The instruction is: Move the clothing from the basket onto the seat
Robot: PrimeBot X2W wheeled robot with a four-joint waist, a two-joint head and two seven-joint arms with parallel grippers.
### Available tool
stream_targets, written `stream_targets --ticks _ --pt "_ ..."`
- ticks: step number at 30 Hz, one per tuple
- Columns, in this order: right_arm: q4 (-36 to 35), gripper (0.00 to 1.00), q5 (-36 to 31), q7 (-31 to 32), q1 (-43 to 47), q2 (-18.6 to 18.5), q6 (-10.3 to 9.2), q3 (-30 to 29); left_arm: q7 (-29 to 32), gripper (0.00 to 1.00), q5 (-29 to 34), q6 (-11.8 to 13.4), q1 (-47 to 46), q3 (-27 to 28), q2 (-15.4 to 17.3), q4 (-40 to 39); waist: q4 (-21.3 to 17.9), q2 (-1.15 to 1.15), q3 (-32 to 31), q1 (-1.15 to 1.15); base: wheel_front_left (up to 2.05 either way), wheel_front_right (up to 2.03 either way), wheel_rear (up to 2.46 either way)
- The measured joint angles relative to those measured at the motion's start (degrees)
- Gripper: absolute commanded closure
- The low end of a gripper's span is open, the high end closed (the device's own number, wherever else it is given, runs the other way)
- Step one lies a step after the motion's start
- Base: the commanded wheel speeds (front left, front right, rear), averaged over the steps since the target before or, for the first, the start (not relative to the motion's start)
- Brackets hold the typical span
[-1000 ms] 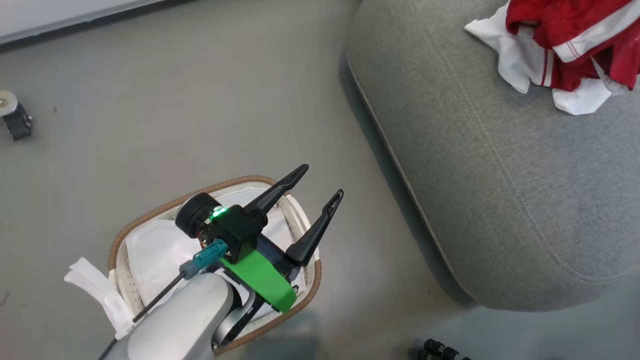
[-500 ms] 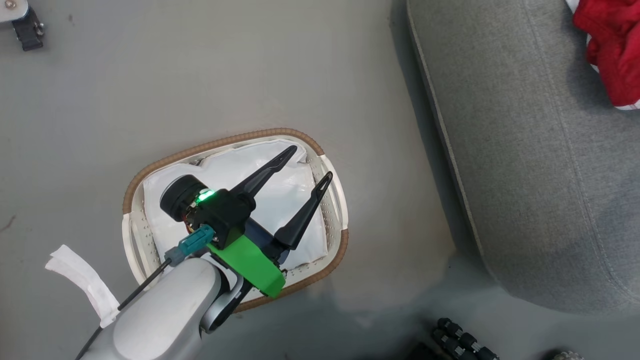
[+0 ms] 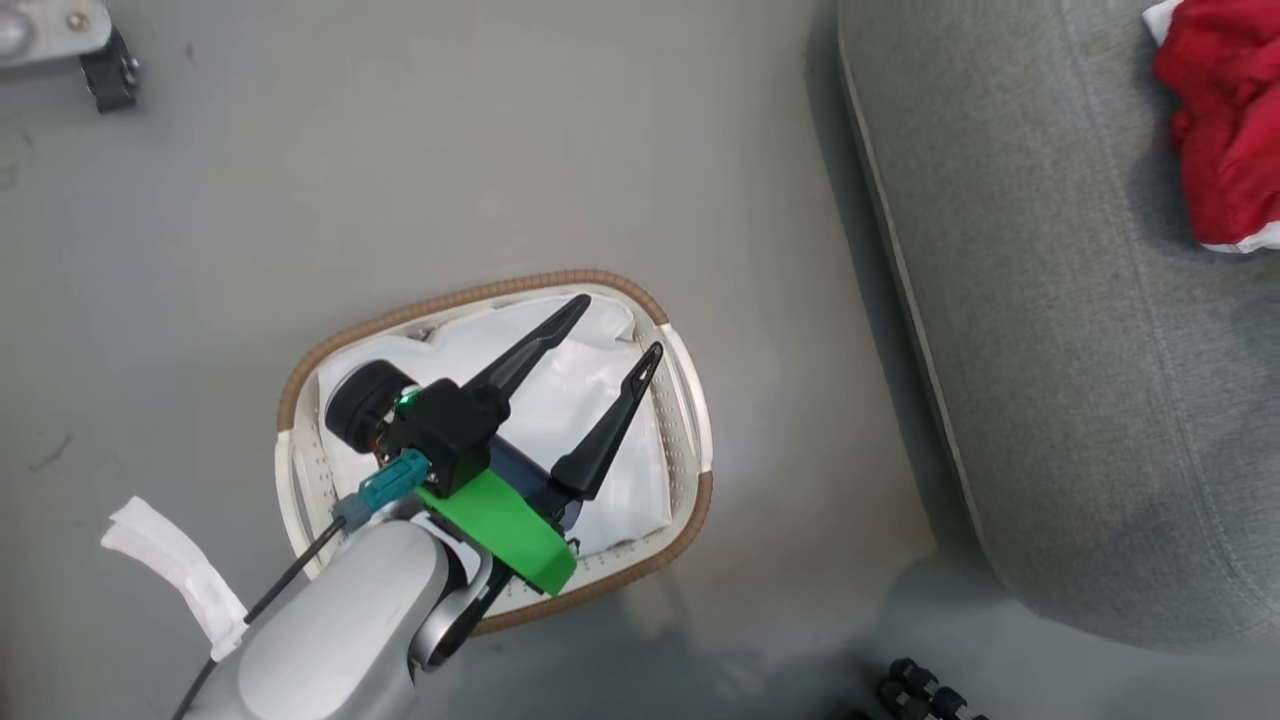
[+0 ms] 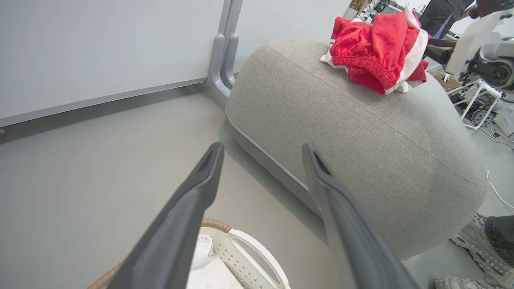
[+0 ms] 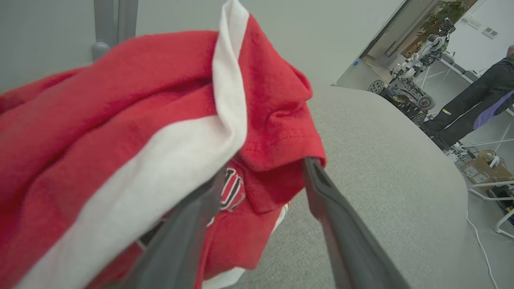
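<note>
Lying bunched on the grey seat (image 3: 1050,350), the red clothing (image 3: 1225,150) with its white trim sits well apart from the basket (image 3: 693,420) on the floor (image 3: 500,150); the basket holds a white liner (image 3: 600,400); the left claw (image 3: 617,325) hovers above it, fingers spread and empty; the right claw (image 5: 265,166) is spread too, the cloth draped over one finger and touching the tip of the other; dark lettering (image 5: 231,192) on the cloth is half hidden and cannot be read.
</note>
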Motion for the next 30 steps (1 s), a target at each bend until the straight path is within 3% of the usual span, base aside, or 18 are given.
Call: stream_targets --ticks 8,17,24,30 --pt "-8.23 0.0 1.48 -0.01 7.81 3.65 0.0 3.23 0.0 0.0 0.02 0.0 4.95 4.48 -2.35 2.36 0.22 0.0 -6.29 0.0 0.0 0.0 0.0" --pt "-18.86 0.0 8.01 -0.01 17.46 9.43 0.0 15.28 0.01 0.0 2.52 0.0 11.97 14.18 -5.2 3.8 1.95 0.0 -14.16 -0.01 0.0 0.0 0.0" --pt "-21.43 0.0 13.15 -0.01 20.33 12.6 0.0 24.51 0.01 0.0 6.44 -0.05 16.6 23.38 -7.66 5.98 5.23 0.0 -18.23 -0.01 0.0 0.0 0.0" --pt "-20.8 0.0 15.94 0.0 21.88 14.61 0.0 28.98 0.0 0.0 10.94 -0.05 19.48 31.83 -10.39 7.32 8.22 0.0 -20.67 -0.01 0.0 0.0 0.0"
